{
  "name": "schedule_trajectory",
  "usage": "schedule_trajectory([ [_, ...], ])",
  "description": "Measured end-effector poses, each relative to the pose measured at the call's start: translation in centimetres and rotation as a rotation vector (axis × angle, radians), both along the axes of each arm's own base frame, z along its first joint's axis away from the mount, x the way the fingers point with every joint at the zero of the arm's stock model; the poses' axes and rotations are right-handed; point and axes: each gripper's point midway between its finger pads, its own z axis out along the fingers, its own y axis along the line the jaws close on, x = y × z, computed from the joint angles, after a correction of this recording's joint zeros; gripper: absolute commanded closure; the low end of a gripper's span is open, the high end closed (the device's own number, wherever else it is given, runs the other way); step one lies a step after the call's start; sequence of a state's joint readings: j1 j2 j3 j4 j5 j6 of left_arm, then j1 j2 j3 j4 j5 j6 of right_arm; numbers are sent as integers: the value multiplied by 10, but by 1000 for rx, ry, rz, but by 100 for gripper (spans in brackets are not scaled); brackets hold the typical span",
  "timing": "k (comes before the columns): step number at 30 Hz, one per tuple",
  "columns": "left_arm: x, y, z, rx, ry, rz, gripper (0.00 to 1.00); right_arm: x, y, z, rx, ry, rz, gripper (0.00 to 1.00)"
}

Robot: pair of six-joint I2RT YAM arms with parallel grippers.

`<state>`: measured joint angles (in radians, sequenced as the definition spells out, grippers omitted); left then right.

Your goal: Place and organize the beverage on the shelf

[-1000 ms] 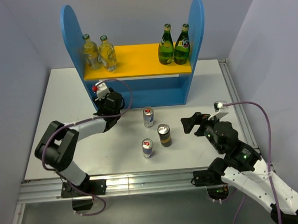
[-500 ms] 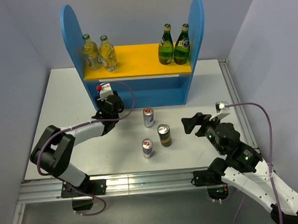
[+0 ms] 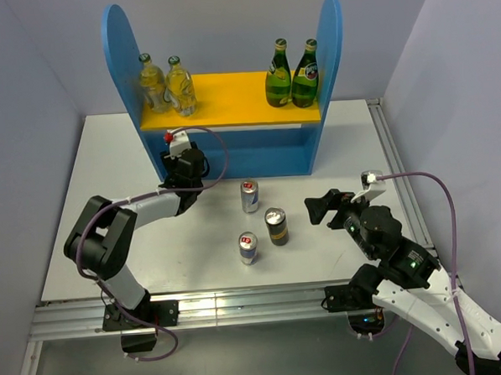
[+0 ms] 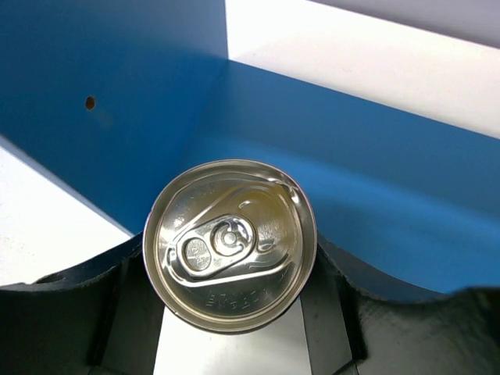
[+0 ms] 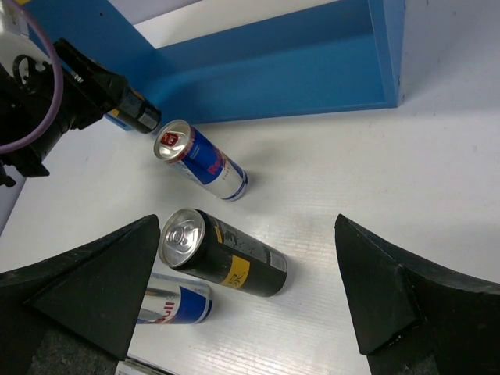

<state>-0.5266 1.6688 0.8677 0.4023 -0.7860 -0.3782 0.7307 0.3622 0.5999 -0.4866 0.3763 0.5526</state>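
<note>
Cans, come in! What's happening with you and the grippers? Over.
Left gripper shut on a can, at the shelf's bottom level, left end. Right gripper open, empty. Two silver cans, a black can on the table, none in the way.

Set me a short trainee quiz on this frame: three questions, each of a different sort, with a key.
1. True or false: the left hand grips a can at the lower left corner of the shelf.
2. How many loose cans stand on the table? A two, B three, C five.
3. What colour are the two bottles at the right end of the yellow board?
Key: 1 true; 2 B; 3 green.
</note>
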Motion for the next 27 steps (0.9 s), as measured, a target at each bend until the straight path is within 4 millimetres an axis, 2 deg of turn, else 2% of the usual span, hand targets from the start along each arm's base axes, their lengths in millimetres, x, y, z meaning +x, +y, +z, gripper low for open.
schedule_trajectory([
  [4,12,5,0,-1,-11,32,100,0,0,0,0,-1,0,0],
  [5,15,5,0,-2,-14,38,98,0,0,0,0,-1,0,0],
  [6,18,7,1,-5,-18,47,91,0,0,0,0,-1,0,0],
  [8,22,9,1,-10,-20,60,87,0,0,0,0,0,0,0],
  [11,25,12,1,-28,-25,83,100,0,0,0,-1,0,0,0],
  [19,26,32,1,-62,-57,165,100,2,1,-1,-6,5,0,0],
  [27,27,37,5,-38,-75,178,100,2,2,-2,-7,6,1,0],
])
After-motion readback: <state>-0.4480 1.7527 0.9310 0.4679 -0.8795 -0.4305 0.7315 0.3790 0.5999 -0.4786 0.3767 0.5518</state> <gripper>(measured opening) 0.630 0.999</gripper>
